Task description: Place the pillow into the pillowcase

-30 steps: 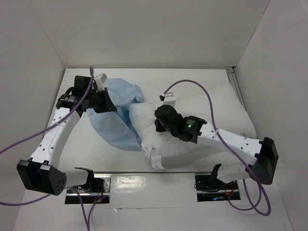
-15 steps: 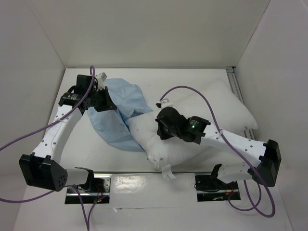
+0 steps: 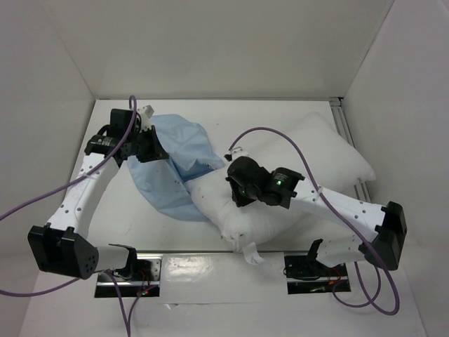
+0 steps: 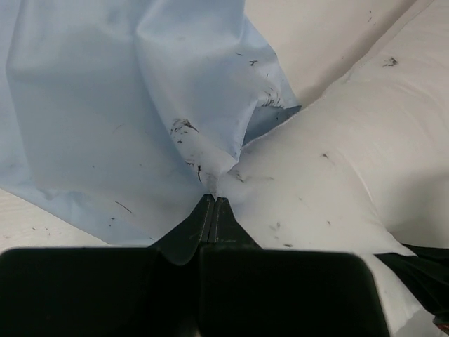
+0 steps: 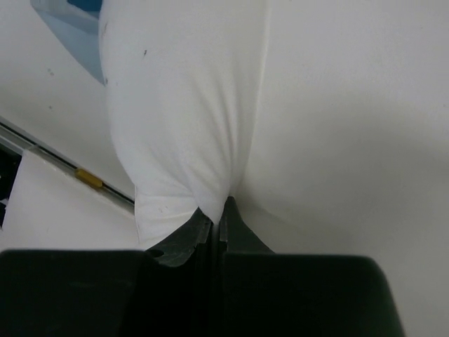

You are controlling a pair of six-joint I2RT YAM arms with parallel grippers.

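The plump white pillow [image 3: 309, 165] lies across the right half of the table, its near-left corner [image 3: 242, 239] by the front rail. The limp light blue pillowcase [image 3: 175, 168] lies crumpled at the left, touching the pillow's left end. My left gripper [image 3: 151, 144] is shut on a pinch of the pillowcase [image 4: 210, 186], which is lifted and spread ahead of it [image 4: 105, 105]. My right gripper [image 3: 235, 184] is shut on a fold of the pillow [image 5: 223, 200] at its left end; the pillow [image 5: 337, 105] fills the right wrist view.
A metal rail [image 3: 210, 256] runs along the table's near edge with both arm bases beside it. White walls close in the back and sides. An aluminium rail lies along the table's right edge. Purple cables loop over both arms.
My right gripper has dragged the pillow's left end toward the near edge, so its corner tag now reaches the front rail. My left gripper has stayed put holding the pillowcase, which has spread slightly.
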